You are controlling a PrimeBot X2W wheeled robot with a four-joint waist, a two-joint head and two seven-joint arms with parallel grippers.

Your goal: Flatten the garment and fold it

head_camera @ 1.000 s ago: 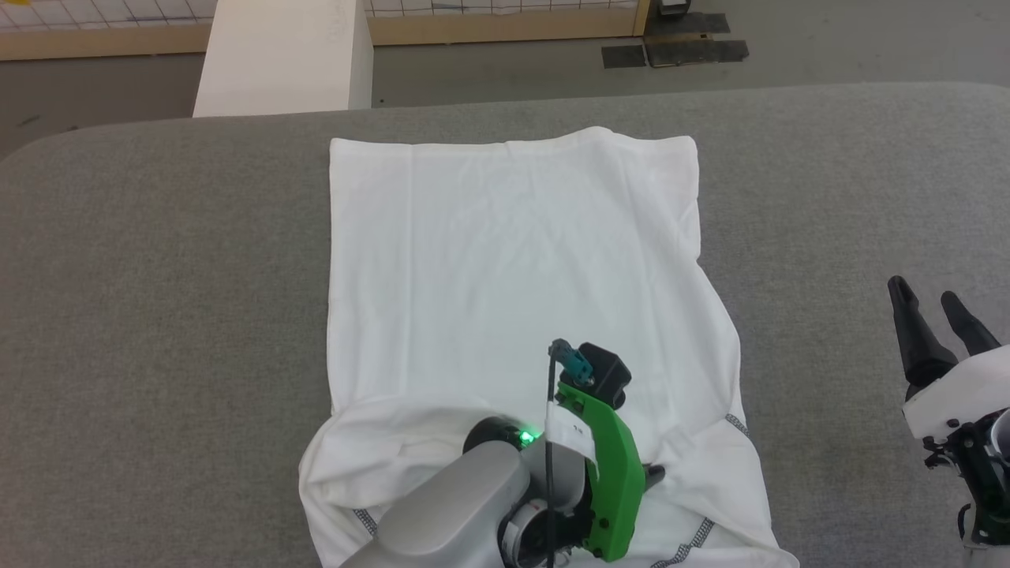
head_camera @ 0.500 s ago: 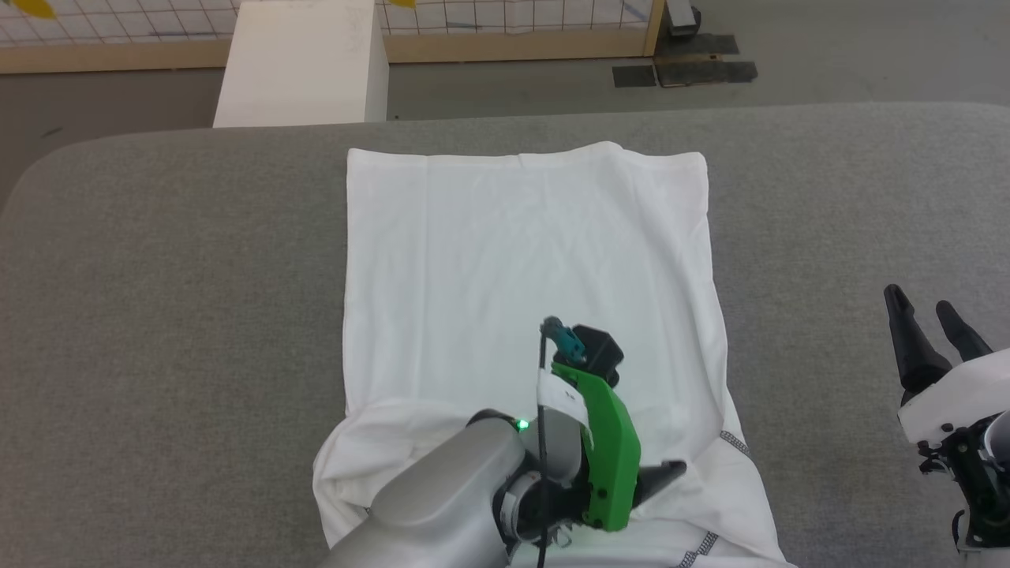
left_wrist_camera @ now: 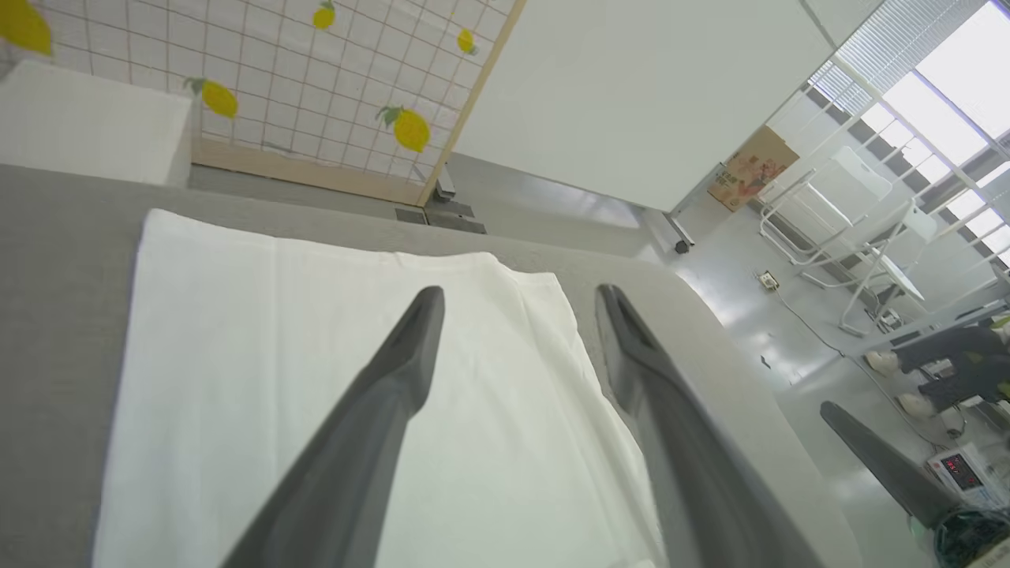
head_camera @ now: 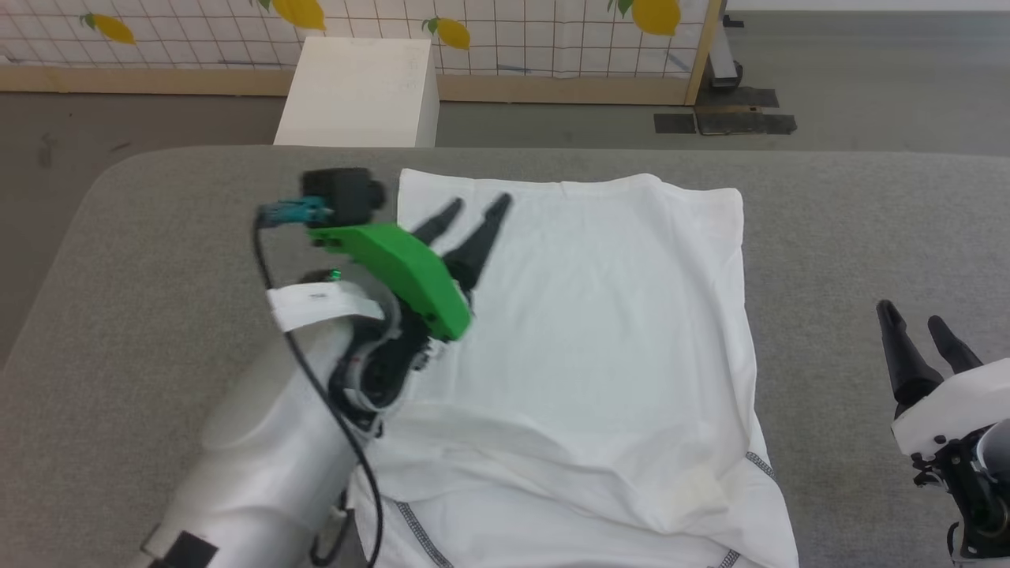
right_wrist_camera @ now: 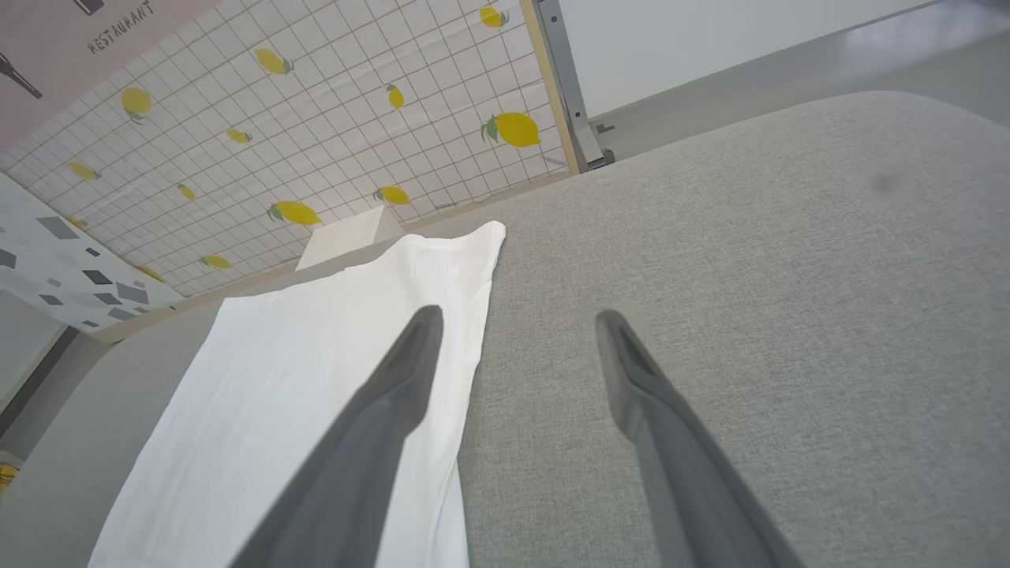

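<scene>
Hovering spread and empty: left fingers (head_camera: 481,241) over garment (head_camera: 600,331), right fingers (head_camera: 903,355) beside; box (head_camera: 355,91) beyond.

White box (head_camera: 359,91) stands beyond the grey table (head_camera: 868,221).

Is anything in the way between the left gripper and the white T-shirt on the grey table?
Nothing visible does. The left gripper hovers open above the white short-sleeved cotton T-shirt, near its far left corner, with only bare cloth beneath it.
</scene>
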